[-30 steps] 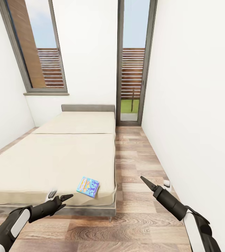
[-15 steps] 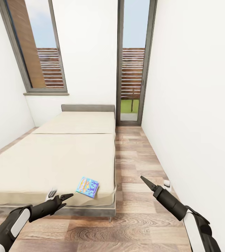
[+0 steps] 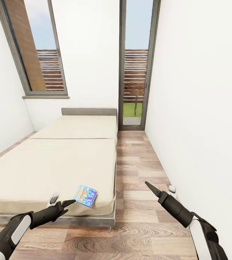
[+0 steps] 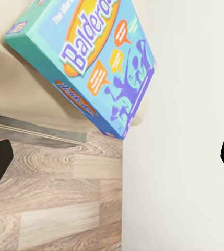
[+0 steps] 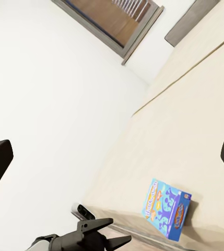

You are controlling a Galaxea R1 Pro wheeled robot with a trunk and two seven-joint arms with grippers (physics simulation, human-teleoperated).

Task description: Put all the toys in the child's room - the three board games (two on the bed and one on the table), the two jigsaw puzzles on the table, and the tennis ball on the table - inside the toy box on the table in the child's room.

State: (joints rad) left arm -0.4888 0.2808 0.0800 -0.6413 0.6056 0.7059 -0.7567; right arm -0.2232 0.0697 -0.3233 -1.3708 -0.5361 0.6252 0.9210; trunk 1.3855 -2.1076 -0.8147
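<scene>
Head view: blue board game lies near bed corner; our left gripper, spread and empty, lines up beside it; right gripper empty, opening unclear.

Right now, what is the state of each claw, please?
Left claw: open, holding nothing, near the blue board game on the bed.
Right claw: cannot be told from the head view, holding nothing.
</scene>
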